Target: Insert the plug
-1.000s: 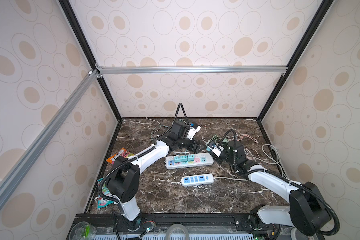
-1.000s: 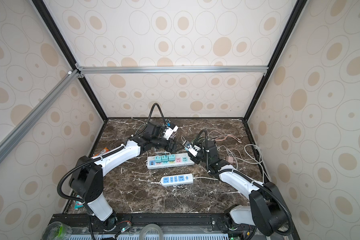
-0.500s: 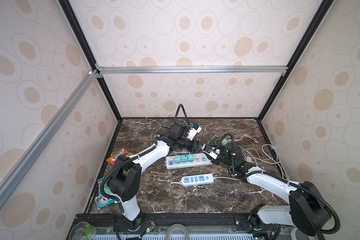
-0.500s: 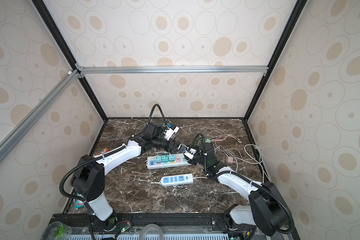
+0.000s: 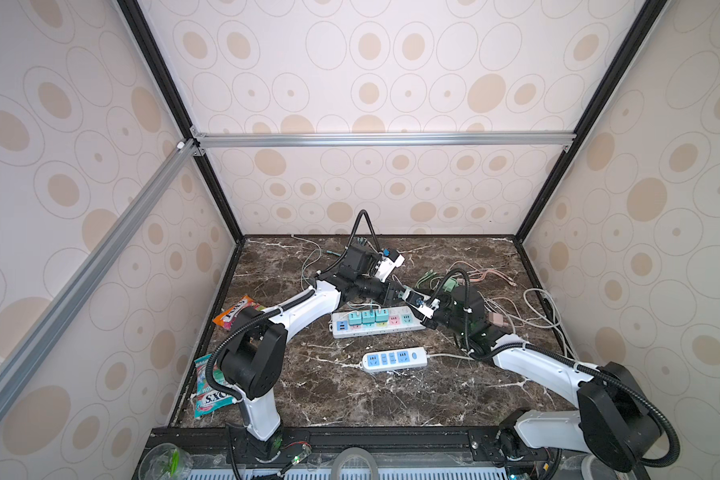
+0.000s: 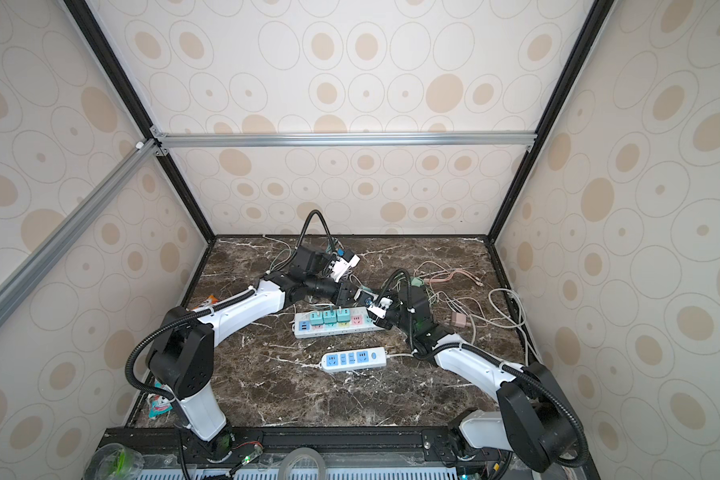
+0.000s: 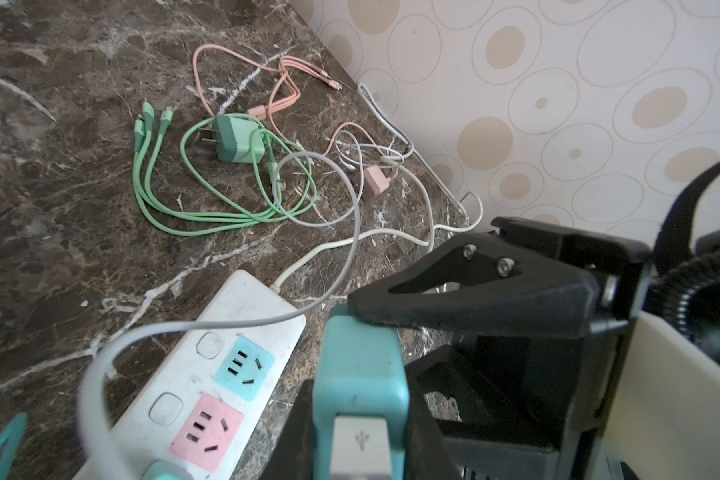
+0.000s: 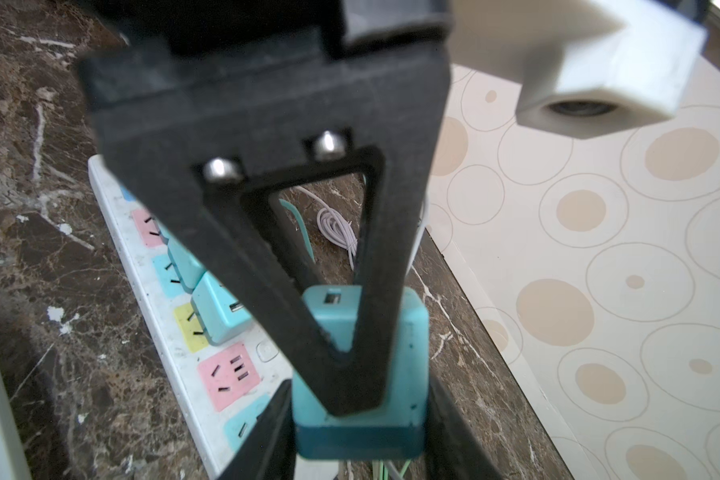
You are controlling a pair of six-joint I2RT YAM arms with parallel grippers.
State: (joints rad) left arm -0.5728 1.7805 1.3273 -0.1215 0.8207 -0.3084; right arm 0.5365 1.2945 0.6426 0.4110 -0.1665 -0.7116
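On the left edge of your dark marble table (image 5: pixel 350 399) lie an orange snack packet (image 5: pixel 238 311) and a teal-and-white snack packet (image 5: pixel 208 390). Your left tool (image 7: pixel 358 374) is clamped on the teal cube-shaped USB charger plug (image 8: pixel 408 332), with a finger on each side. The plug is held just beside the right end of the long white power strip with pastel sockets (image 5: pixel 408 326), near its free pink and blue sockets. Three teal chargers (image 5: pixel 366 318) fill sockets further left. A shorter white power strip with blue sockets (image 5: pixel 393 359) lies nearer the front. Your right tool (image 8: pixel 358 395) grips the same plug from the opposite side, its jaws partly closed around it. Tangled green cables (image 7: pixel 192 216) and pink cables (image 7: pixel 283 95) lie to the right.
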